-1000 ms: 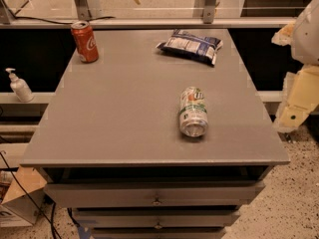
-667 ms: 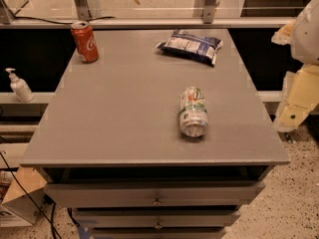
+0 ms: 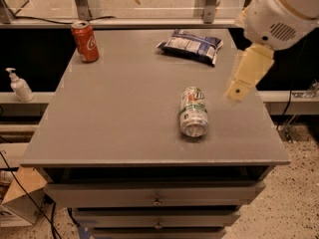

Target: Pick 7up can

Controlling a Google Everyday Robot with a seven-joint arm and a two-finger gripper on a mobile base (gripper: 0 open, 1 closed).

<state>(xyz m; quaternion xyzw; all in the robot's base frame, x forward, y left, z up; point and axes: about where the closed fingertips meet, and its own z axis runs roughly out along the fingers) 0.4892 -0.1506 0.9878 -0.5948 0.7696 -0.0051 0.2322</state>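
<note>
The 7up can [image 3: 193,111] lies on its side on the grey table [image 3: 124,108], right of centre, its silver end facing the front edge. My arm comes in from the upper right. My gripper [image 3: 244,76] hangs above the table's right part, a short way to the right of the can and higher than it, not touching it.
A red Coca-Cola can [image 3: 84,41] stands upright at the back left corner. A dark blue snack bag [image 3: 190,45] lies at the back, right of centre. A white pump bottle [image 3: 19,85] sits on a shelf to the left. Drawers are below the tabletop.
My arm and gripper have swung in from the right edge toward the can, now over the table. The can, Coke can and bag have not moved.
</note>
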